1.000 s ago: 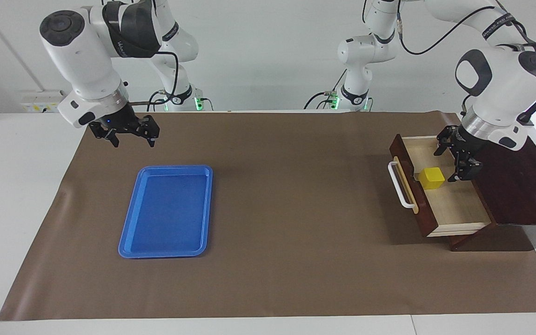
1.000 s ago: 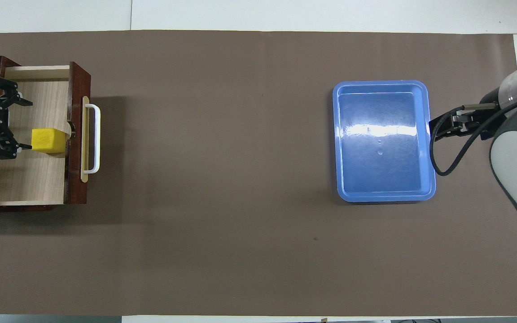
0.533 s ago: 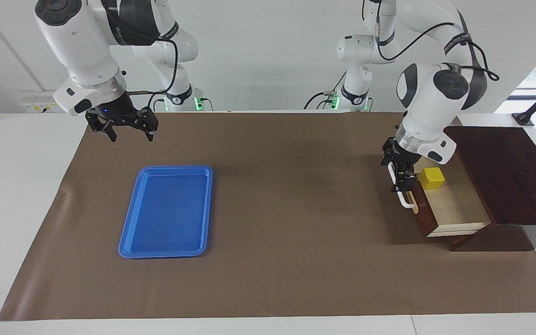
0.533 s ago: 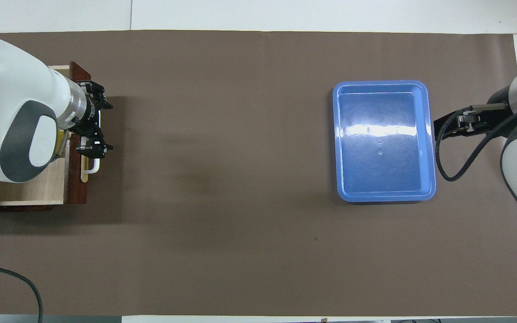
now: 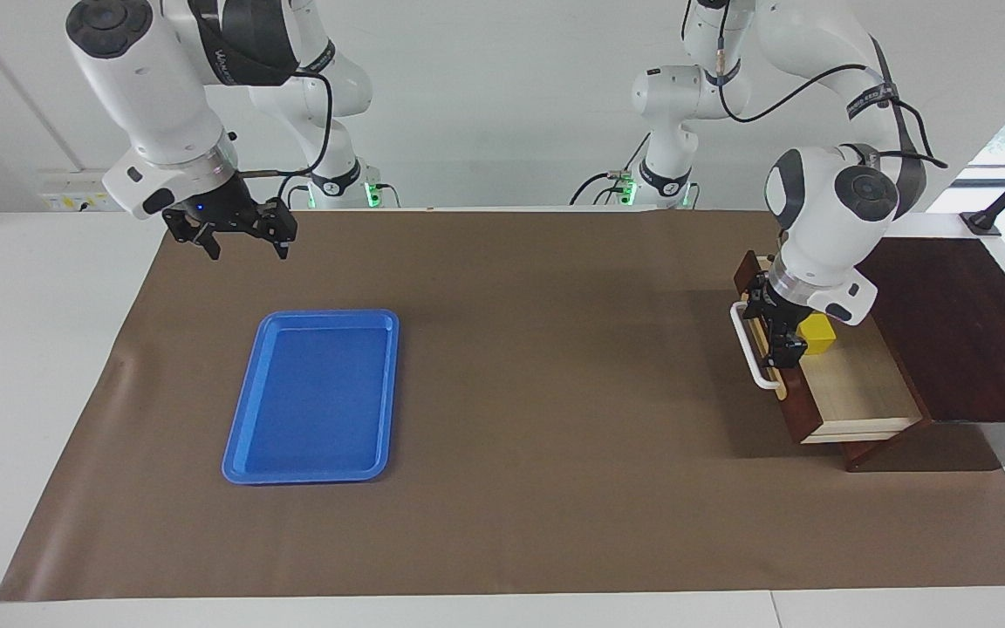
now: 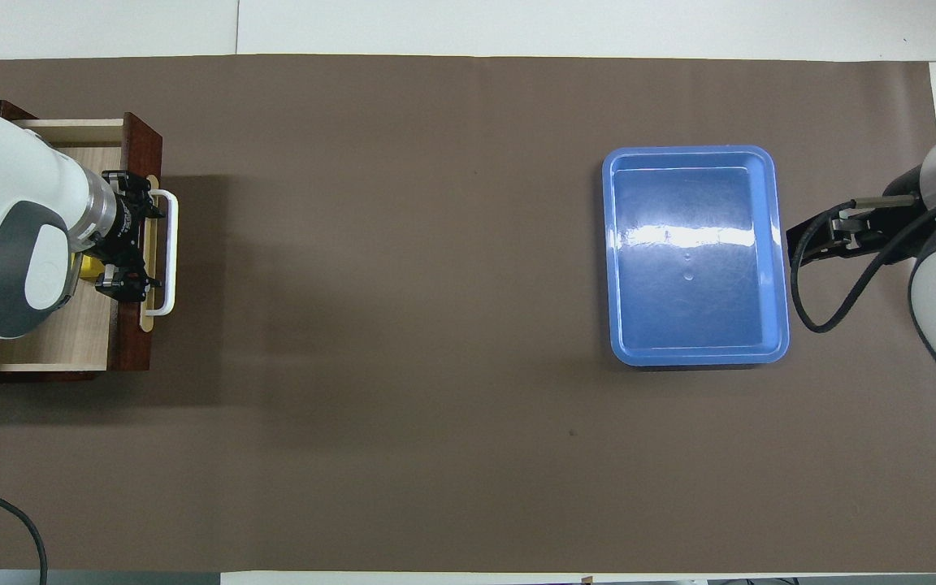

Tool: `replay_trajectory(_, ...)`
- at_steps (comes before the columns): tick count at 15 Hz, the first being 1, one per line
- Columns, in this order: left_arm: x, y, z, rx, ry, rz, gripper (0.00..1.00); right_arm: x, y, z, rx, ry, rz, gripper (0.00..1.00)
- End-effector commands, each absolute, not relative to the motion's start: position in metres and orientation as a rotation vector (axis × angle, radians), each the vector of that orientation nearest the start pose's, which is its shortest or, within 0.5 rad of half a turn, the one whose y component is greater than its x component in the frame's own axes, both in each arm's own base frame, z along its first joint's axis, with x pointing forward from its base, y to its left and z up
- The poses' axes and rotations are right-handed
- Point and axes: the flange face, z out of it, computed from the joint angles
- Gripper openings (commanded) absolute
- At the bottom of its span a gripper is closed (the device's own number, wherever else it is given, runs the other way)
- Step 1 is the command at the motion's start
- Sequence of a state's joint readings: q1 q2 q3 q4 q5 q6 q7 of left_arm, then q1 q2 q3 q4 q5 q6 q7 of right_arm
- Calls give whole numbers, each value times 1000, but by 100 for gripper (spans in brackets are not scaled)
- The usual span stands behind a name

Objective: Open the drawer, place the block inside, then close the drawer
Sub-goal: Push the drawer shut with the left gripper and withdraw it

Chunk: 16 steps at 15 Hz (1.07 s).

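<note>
Drawer open, block inside it, just beside spread jaws of left gripper at handle. Closing left. Right gripper spread, waits above mat.

A robotics lab — two white arms bolted at a bare white surface under a brown mat, cables trailing, plain white wall, wall sockets — nothing domestic.
</note>
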<state>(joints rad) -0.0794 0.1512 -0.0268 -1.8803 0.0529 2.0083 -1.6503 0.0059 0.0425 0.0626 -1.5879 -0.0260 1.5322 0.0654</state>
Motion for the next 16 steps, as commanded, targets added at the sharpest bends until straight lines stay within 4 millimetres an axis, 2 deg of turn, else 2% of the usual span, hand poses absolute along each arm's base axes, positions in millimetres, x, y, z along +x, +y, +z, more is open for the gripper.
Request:
replay_trajectory(1,590,-24,435,-2262,-2115,-76,100,558,34,591,-3169,-25,150,100)
replay_trajectory(4,597,7,443,-2279,-2108,-93,100,555,31,592,-3169,-17,158,100)
replay_trajectory(9,595,54,443,-2294,-2058,-122,100,555,31,594,-3169,-17,155,100)
replay_trajectory(12,590,91,442,-2310,-2038,-120,100,555,28,594,-3169,-10,156,100)
replay_trajectory(14,588,104,442,-2305,-2042,-118,100,555,27,594,-3169,-7,156,100)
replay_trajectory(16,588,105,442,-2308,-2034,-117,100,555,27,594,-3169,-7,156,100)
